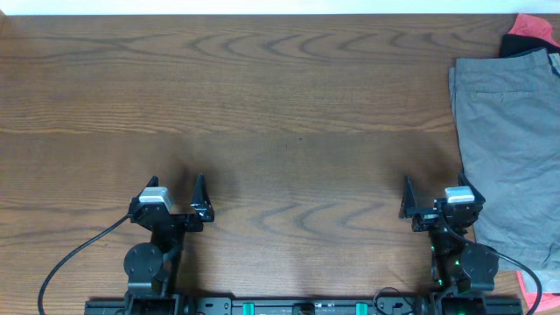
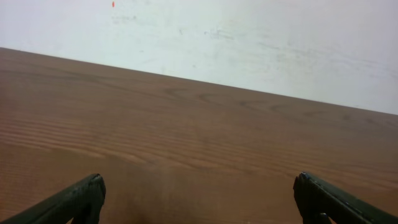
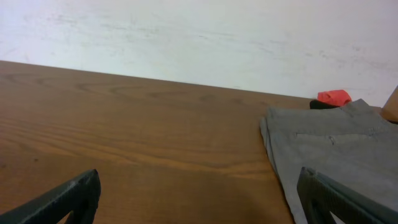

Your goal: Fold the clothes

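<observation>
A grey pair of shorts (image 1: 510, 140) lies flat along the table's right edge; it also shows at the right of the right wrist view (image 3: 329, 149). A red and black garment (image 1: 530, 33) lies beyond it at the far right corner, seen small in the right wrist view (image 3: 334, 97). My right gripper (image 1: 436, 199) is open and empty near the front edge, its right finger over the shorts' left edge (image 3: 199, 193). My left gripper (image 1: 175, 194) is open and empty over bare wood at the front left (image 2: 198, 196).
The wooden table (image 1: 280, 114) spreads between and beyond both grippers. A white wall (image 2: 249, 43) stands behind the far edge. A red patch of cloth (image 1: 528, 289) shows at the front right corner. A black cable (image 1: 74, 258) runs off the left gripper's wrist camera.
</observation>
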Controlling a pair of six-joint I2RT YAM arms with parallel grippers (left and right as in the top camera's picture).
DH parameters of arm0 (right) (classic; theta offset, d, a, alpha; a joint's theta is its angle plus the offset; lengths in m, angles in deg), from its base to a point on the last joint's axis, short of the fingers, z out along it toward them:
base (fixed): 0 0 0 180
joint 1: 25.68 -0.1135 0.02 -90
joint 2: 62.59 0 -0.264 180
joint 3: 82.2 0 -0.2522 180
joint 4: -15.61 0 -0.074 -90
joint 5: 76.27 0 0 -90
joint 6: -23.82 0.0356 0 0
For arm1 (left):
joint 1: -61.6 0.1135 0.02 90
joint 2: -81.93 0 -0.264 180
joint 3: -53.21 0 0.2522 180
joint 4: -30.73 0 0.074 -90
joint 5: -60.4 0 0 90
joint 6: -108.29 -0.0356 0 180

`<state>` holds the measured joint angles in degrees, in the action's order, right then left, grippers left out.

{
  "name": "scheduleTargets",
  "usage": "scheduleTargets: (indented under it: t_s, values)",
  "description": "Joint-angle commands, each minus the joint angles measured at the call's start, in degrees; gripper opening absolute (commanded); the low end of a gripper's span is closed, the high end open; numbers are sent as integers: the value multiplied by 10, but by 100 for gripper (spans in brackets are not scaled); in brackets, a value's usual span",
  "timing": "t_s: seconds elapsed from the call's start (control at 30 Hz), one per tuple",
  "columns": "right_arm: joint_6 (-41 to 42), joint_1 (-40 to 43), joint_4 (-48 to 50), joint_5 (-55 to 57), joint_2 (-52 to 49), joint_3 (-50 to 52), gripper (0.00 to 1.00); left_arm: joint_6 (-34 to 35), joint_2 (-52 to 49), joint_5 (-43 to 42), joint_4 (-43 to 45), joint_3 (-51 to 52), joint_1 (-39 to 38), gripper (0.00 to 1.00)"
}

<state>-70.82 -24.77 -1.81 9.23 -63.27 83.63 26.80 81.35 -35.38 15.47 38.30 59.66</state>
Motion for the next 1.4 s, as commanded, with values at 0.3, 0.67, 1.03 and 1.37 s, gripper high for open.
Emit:
scheduleTargets:
  t_s: [0.3,0.67,1.03,1.37]
  values:
    - [-6,2,-2,0,3,1,99,-10,3,-6,-20,9,2,98]
    - [-6,2,-2,0,3,1,99,-10,3,-6,-20,9,2,98]
    - [-6,2,-2,0,3,1,99,-10,3,-6,-20,9,2,98]
    - [255,1,13,-251,3,1,99,-10,3,-6,-20,9,2,98]
